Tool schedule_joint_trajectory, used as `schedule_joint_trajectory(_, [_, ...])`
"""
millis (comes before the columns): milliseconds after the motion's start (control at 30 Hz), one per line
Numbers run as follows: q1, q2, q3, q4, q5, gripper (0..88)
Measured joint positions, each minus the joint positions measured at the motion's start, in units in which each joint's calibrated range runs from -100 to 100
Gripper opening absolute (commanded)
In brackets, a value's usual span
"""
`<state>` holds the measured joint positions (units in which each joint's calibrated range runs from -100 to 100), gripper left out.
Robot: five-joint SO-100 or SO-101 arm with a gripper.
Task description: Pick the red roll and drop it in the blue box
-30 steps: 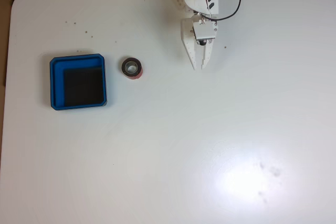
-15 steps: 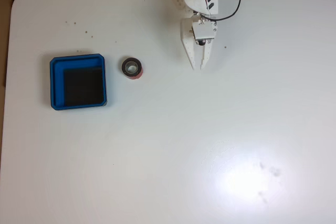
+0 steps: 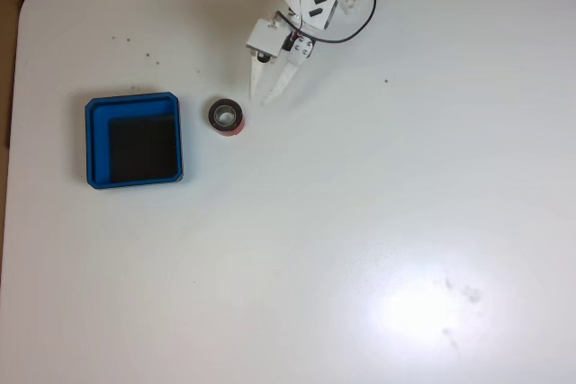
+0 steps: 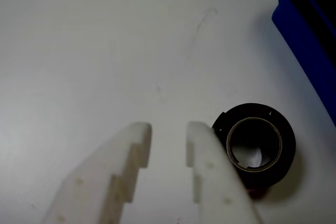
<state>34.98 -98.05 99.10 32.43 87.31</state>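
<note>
End effector (image 4: 168, 129), slightly parted, beside red roll (image 4: 257, 148), near blue box (image 4: 307, 45).

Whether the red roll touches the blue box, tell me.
Apart. In the fixed view a strip of white table shows between the red roll and the blue box; the wrist view shows that gap too.

The white arm reaches in from the top edge of the fixed view, its gripper (image 3: 266, 96) angled down-left, and the wrist view shows the two fingers (image 4: 128, 153) slightly parted with nothing between them.
</note>
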Motion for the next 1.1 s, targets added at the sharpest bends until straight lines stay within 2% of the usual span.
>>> schedule_joint_trajectory(633, [9.01, 1.44, -0.36, 0.00, 0.08, 0.5])
schedule_joint_trajectory(833, [9.01, 17.02, -6.91, 0.00, 0.17, 0.5])
schedule_joint_trajectory(1100, [9.20, 46.57, -33.27, 0.00, 0.25, 0.5])
